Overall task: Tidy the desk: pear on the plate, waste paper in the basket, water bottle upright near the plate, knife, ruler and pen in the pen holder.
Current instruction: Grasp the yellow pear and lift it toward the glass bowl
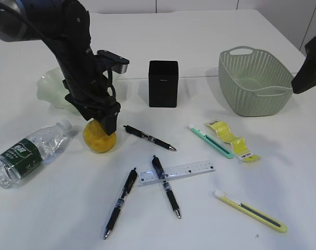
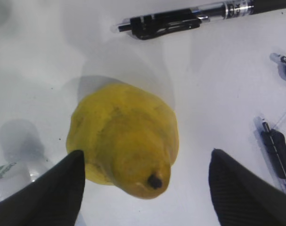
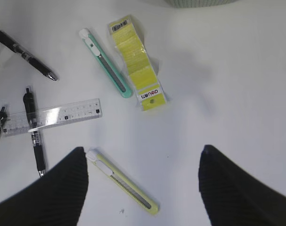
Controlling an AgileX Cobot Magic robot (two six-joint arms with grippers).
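The left gripper (image 2: 145, 186) is down over the pear (image 2: 124, 139), its two dark fingers (image 2: 48, 193) spread wide. One finger sits close against the pear's left side; the other stands well clear on the right, so nothing is clamped. The pear lies on the white table (image 1: 69, 208), stem end towards the wrist camera.

Just right of the pear lies a black pen (image 1: 149, 138). To the left, a water bottle (image 1: 28, 152) lies on its side. Behind the arm sits a pale green plate (image 1: 47, 87), partly hidden. A black pen holder (image 1: 163, 83) stands upright in the middle far part of the table, and a green basket (image 1: 254, 80) stands to the far right.

Nearer the front, a clear ruler (image 1: 191, 170) lies under a second black pen (image 1: 165, 186), with a third pen (image 1: 120, 202) just to the left. A teal knife (image 1: 210, 140) lies beside a strip of yellow paper (image 1: 230, 139), and a yellow knife (image 1: 250, 210) lies at the near right.

The right gripper (image 3: 143, 188) hangs above the table over the yellow knife, fingers wide apart and holding nothing.
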